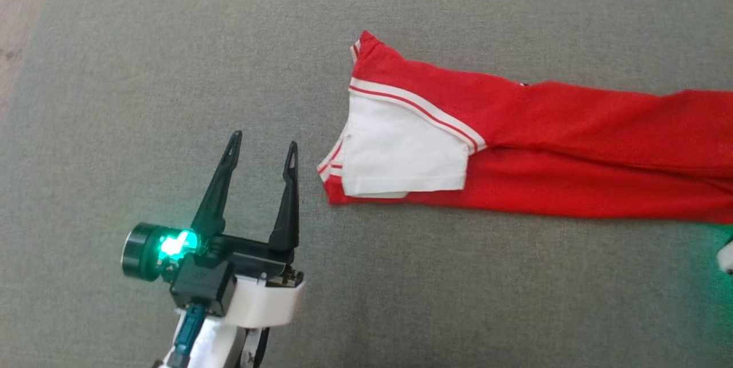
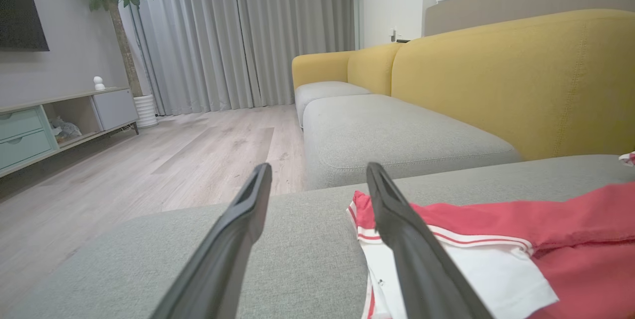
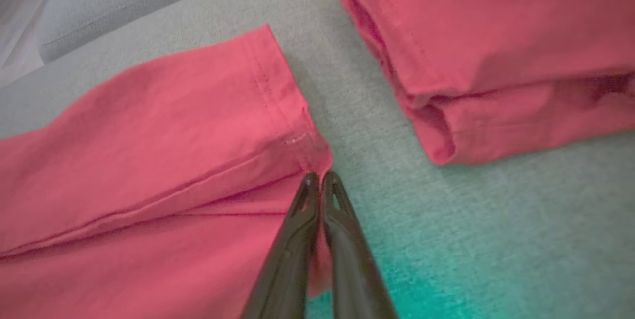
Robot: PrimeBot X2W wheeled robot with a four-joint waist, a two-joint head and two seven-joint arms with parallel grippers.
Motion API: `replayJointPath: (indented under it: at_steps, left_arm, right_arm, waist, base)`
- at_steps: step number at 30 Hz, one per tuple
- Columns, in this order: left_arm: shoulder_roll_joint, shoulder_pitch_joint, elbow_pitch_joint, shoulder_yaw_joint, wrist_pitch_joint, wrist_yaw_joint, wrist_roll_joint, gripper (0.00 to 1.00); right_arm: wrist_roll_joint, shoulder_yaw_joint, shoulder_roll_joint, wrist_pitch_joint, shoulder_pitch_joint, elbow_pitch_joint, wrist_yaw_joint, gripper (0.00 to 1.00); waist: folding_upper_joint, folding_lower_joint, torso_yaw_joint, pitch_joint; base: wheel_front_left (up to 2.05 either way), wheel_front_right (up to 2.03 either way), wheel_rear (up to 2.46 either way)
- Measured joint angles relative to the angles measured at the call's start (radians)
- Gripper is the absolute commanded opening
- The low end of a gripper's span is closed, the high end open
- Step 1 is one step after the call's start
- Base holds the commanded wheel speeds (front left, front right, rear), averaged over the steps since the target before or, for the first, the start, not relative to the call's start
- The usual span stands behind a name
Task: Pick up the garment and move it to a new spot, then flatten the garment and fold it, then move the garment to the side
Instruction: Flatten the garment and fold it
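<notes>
Grey sofa cushion served as work surface, yellow backrest behind. Garment lay flat on cushion, right of centre in head view: red cloth, white panel at left end, white-and-red striped trim along edges. Its other end ran off head view's right edge. Left gripper stood just left of garment, jaws spread wide, holding nothing. Right gripper pinched tight on garment's red hem corner. Second red folded mass sat nearby; unclear whether same garment.

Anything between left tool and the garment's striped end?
No. In the head view, bare grey cushion separates the open left tool from the garment.
</notes>
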Motion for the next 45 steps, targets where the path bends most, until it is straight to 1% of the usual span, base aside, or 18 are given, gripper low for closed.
replayJointPath:
  at_steps: [2, 6, 9, 12, 18, 19, 23, 24, 27, 29, 32, 34, 35, 38, 40, 41, 42, 45]
  left_arm:
    - [-0.009, 0.009, 0.0, 0.018, 0.0, -0.01, 0.009, 1.0]
    - [-0.022, 0.025, 0.001, 0.045, 0.0, -0.031, 0.026, 1.0]
    - [-0.029, 0.03, 0.003, 0.059, 0.0, -0.049, 0.038, 1.0]
    - [-0.04, 0.031, 0.006, 0.07, 0.0, -0.066, 0.051, 1.0]
    - [-0.055, 0.034, 0.017, 0.087, 0.0, -0.091, 0.061, 1.0]
    - [-0.062, 0.036, 0.021, 0.093, 0.0, -0.1, 0.067, 1.0]
    - [-0.078, 0.049, 0.028, 0.1, 0.0, -0.11, 0.07, 1.0]
    - [-0.086, 0.052, 0.034, 0.102, 0.0, -0.121, 0.07, 1.0]
    - [-0.095, 0.053, 0.036, 0.108, 0.0, -0.127, 0.081, 1.0]
    - [-0.099, 0.053, 0.037, 0.115, 0.0, -0.127, 0.085, 1.0]
    - [-0.106, 0.053, 0.039, 0.12, 0.0, -0.136, 0.086, 1.0]
    - [-0.114, 0.053, 0.04, 0.123, 0.0, -0.142, 0.086, 1.0]
    - [-0.114, 0.053, 0.04, 0.123, 0.0, -0.142, 0.086, 1.0]
    - [-0.12, 0.052, 0.044, 0.123, 0.0, -0.151, 0.086, 1.0]
    - [-0.125, 0.052, 0.047, 0.123, 0.0, -0.153, 0.086, 1.0]
    - [-0.129, 0.052, 0.052, 0.124, 0.0, -0.158, 0.086, 1.0]
    - [-0.131, 0.052, 0.053, 0.126, 0.0, -0.16, 0.086, 1.0]
    - [-0.133, 0.052, 0.053, 0.142, 0.0, -0.16, 0.086, 1.0]
  right_arm:
    - [0.0, -0.01, -0.012, -0.014, 0.002, -0.013, 0.0, 0.0]
    - [0.0, -0.018, -0.061, -0.031, 0.003, -0.058, 0.0, 0.0]
    - [0.003, 0.014, -0.085, -0.04, 0.012, -0.122, 0.0, 0.0]
    - [0.012, 0.06, -0.086, -0.053, 0.013, -0.197, 0.0, 0.0]
    - [0.01, 0.191, -0.077, -0.051, 0.008, -0.395, 0.0, 0.0]
    - [0.005, 0.24, -0.064, -0.05, -0.003, -0.441, 0.0, 0.0]
    - [-0.01, 0.367, -0.047, -0.029, -0.036, -0.491, 0.0, 0.0]
    - [-0.017, 0.439, -0.037, -0.02, -0.053, -0.498, 0.0, 0.0]
    - [-0.026, 0.545, -0.03, -0.009, -0.072, -0.496, 0.0, 0.0]
    - [-0.026, 0.61, -0.026, -0.007, -0.082, -0.474, 0.0, 0.0]
    - [-0.025, 0.684, -0.002, -0.017, -0.095, -0.399, 0.0, 0.0]
    - [-0.024, 0.723, 0.027, -0.039, -0.105, -0.332, 0.0, 0.0]
    - [-0.024, 0.723, 0.027, -0.039, -0.105, -0.332, 0.0, 0.0]
    - [-0.021, 0.783, 0.069, -0.079, -0.127, -0.219, 0.0, 0.0]
    - [-0.021, 0.82, 0.083, -0.106, -0.145, -0.144, 0.0, 0.0]
    - [-0.037, 0.865, 0.086, -0.128, -0.161, -0.077, 0.0, 0.0]
    - [-0.038, 0.883, 0.09, -0.131, -0.166, -0.05, 0.0, 1.0]
    - [-0.038, 0.904, 0.097, -0.173, -0.166, -0.021, 0.0, 1.0]
  waist:
    - [0.0, 0.0, -0.005, -0.003]
    - [0.0, 0.0, -0.016, -0.009]
    - [0.0, 0.0, -0.021, -0.016]
    - [0.0, 0.0, -0.023, -0.025]
    - [0.0, -0.0001, -0.011, -0.042]
    - [0.0, -0.0001, -0.005, -0.047]
    - [0.0, -0.0001, 0.012, -0.053]
    - [0.0, -0.0001, 0.023, -0.054]
    - [0.0, -0.0001, 0.04, -0.054]
    - [0.0, -0.0001, 0.052, -0.052]
    - [0.0, 0.0, 0.068, -0.047]
    - [0.0, -0.0001, 0.079, -0.043]
    - [0.0, -0.0001, 0.079, -0.043]
    - [0.0, 0.0, 0.097, -0.035]
    - [0.0, 0.0, 0.108, -0.03]
    - [0.0, 0.0, 0.119, -0.026]
    - [0.0, 0.0, 0.123, -0.025]
    - [0.0, 0.0, 0.128, -0.028]
  base:
    - [0.0, 0.0, 0.0]
    - [0.0, 0.0, 0.0]
    - [0.0, 0.0, 0.0]
    - [0.0, 0.0, 0.0]
    - [0.0, 0.0, 0.0]
    - [0.0, 0.0, 0.0]
    - [0.0, 0.0, 0.0]
    - [0.0, 0.0, 0.0]
    - [0.0, 0.0, 0.0]
    - [0.0, 0.0, 0.0]
    - [0.0, 0.0, 0.0]
    - [0.0, 0.0, 0.0]
    - [0.0, 0.0, 0.0]
    - [0.0, 0.0, 0.0]
    - [0.0, 0.0, 0.0]
    - [0.0, 0.0, 0.0]
    - [0.0, 0.0, 0.0]
    - [0.0, 0.0, 0.0]
